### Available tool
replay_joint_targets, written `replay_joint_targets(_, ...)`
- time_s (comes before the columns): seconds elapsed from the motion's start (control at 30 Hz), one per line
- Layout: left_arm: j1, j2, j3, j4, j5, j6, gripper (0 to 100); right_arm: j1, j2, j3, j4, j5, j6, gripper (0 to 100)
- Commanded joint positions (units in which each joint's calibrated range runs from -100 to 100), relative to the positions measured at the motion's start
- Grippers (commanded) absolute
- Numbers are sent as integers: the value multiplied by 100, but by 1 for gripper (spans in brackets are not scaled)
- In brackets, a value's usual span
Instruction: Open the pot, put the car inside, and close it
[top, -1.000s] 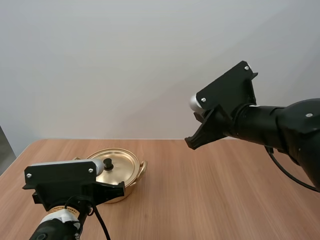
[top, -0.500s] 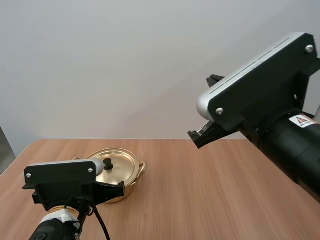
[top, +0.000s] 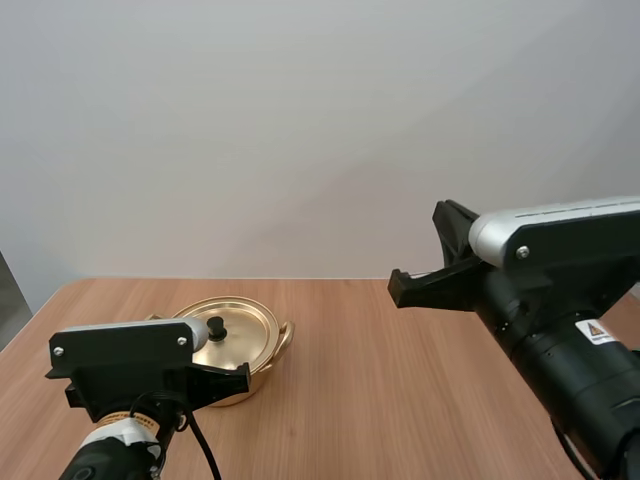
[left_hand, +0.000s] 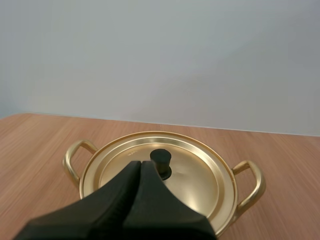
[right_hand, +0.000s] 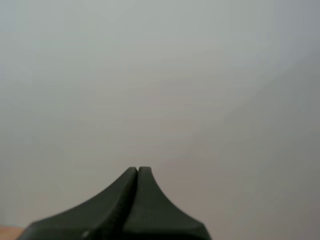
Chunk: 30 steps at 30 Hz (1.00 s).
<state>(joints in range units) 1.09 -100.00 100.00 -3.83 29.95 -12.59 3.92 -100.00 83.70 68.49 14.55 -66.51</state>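
Gold pot (left_hand: 257, 182) sits on table (top: 400, 400) just ahead of left gripper (left_hand: 140, 165). Lid (left_hand: 200, 175) is on, so inside is hidden. Left fingers are pressed together, empty, tips just short of black knob (left_hand: 161, 159). Right gripper (right_hand: 137, 170) is closed too, empty, raised, well apart from pot.

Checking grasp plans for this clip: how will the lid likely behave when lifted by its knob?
The lid looks like thin gold metal, so probably stiff and light. Its knob is small and round, so it may slip or swing. Its glossy face looks slippery.
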Motion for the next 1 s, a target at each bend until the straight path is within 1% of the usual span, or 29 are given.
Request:
replay_joint_targets(0.0, 0, 0, 0, 4, -2, 5, 0, 1, 0, 271, 445, -893, 16, 0)
replay_joint_targets(0.1, 0, 0, 0, 4, -2, 5, 0, 1, 0, 306, 32, -1455, -78, 0)
replay_joint_targets(0.23, 0, 0, 0, 4, -2, 5, 0, 1, 0, 306, -545, -1455, -78, 0)
replay_joint_targets(0.47, 0, 0, 0, 4, -2, 5, 0, 1, 0, 316, -897, -1514, -78, 0)
replay_joint_targets(0.63, 0, 0, 0, 4, -2, 5, 0, 1, 0, 316, -1898, -1596, 65, 0)
replay_joint_targets(0.67, 0, 0, 0, 4, -2, 5, 0, 1, 0, 316, -2036, -1716, 246, 0)
replay_joint_targets(0.7, 0, 0, 0, 4, -2, 5, 0, 1, 0, 316, -2169, -1737, 660, 0)
replay_joint_targets(0.77, 0, 0, 0, 4, -2, 5, 0, 1, 0, 316, -2748, -1704, 1593, 0)
replay_joint_targets(0.87, 0, 0, 0, 4, -2, 5, 0, 1, 0, 316, -4253, -1344, 3363, 0)
replay_joint_targets(0.97, 0, 0, 0, 4, -2, 5, 0, 1, 0, 316, -5978, -578, 5167, 0)
